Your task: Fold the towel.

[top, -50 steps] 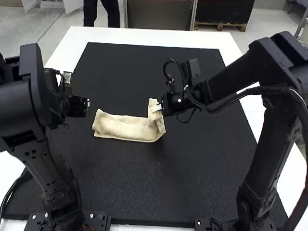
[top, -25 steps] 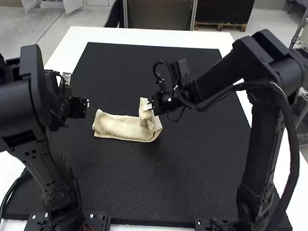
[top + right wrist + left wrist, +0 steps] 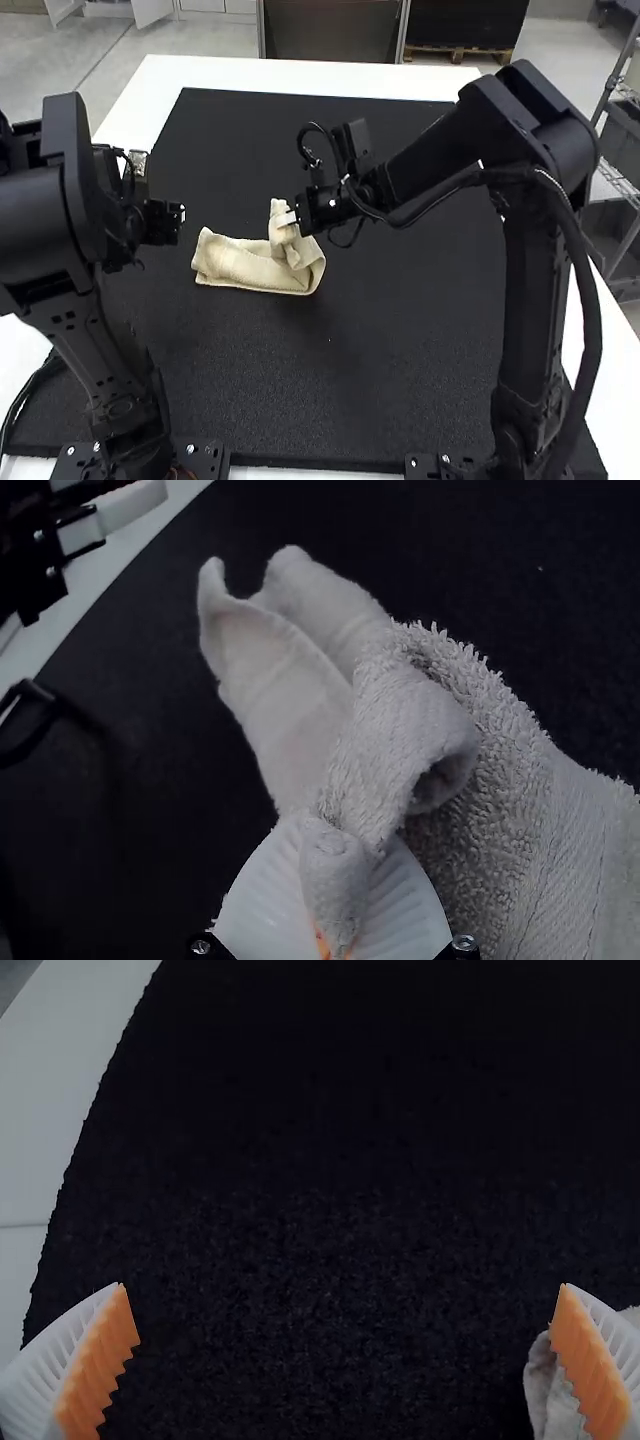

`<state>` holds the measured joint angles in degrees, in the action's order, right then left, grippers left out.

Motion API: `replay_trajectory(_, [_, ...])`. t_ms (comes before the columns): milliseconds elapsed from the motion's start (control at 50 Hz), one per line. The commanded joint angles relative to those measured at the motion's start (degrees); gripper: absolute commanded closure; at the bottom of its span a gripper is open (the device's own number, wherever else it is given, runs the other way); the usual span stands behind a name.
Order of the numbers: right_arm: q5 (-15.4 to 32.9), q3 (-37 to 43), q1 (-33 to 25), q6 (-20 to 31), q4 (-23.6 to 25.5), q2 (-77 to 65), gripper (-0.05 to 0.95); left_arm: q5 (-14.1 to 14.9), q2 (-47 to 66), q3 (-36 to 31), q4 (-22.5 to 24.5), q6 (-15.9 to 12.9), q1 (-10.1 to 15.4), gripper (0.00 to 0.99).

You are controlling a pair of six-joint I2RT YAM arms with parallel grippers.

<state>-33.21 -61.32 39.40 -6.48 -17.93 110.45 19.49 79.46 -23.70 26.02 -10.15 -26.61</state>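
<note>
Towel of cream terry [image 3: 245, 265], a narrow strip, lies crosswise at the high view's centre-left — lifted end clenched by the white-ribbed right gripper [image 3: 292, 217], flat end nearer the parted, orange-padded left gripper [image 3: 343, 1285].

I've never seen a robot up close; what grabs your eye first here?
The pale towel, bright against the black mat, with its folded end pinched and lifted in the right gripper. Then the bulky left arm and right arm, dark shapes on either side, the left gripper wide open near the towel's other end.
</note>
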Motion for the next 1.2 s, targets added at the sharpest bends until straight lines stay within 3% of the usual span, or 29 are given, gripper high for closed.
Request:
replay_trajectory(0, [-0.6, -2.8, 1.6, -0.6, -0.5, 1.2, 0.92, 0.1, 0.3, -0.2, 0.4, 0.7, 0.1, 0.028])
replay_trajectory(1180, [-0.4, -16.7, 7.4, -0.6, 0.6, 12.2, 0.92, 0.1, 0.2, -0.1, 0.5, 0.8, 0.1, 0.03])
